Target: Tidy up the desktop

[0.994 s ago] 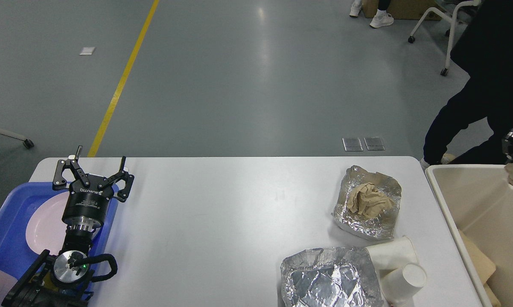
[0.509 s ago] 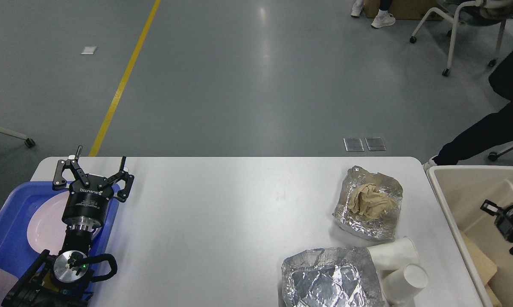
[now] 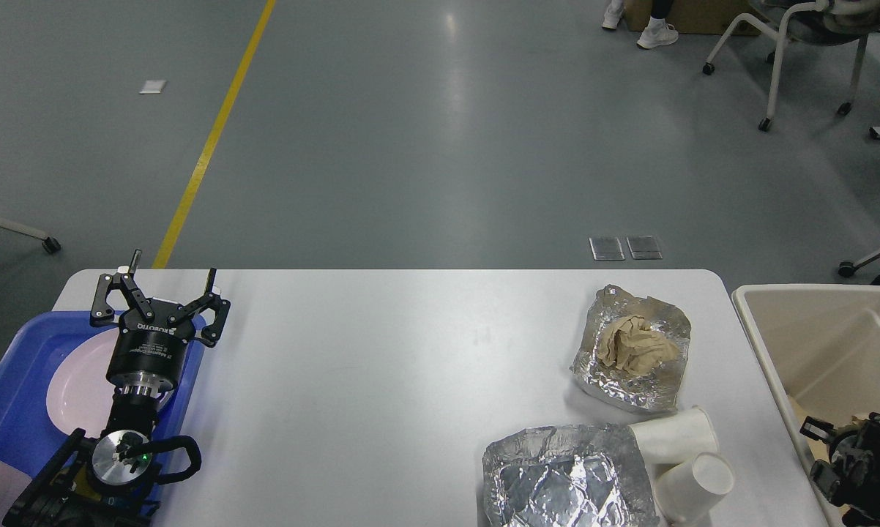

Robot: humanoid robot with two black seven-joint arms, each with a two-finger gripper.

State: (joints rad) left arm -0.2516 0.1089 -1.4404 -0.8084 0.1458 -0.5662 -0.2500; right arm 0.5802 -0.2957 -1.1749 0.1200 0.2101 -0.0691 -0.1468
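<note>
Right claw [image 3: 854, 461] dark, half cropped over bin [image 3: 813, 344].

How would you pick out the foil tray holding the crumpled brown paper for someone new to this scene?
Start at the white desktop and go to its right end, beside the beige bin. Two foil trays sit there; the farther tray is the one. It alone holds a brown paper wad, while the nearer tray, beside two tipped paper cups, holds none.
</note>
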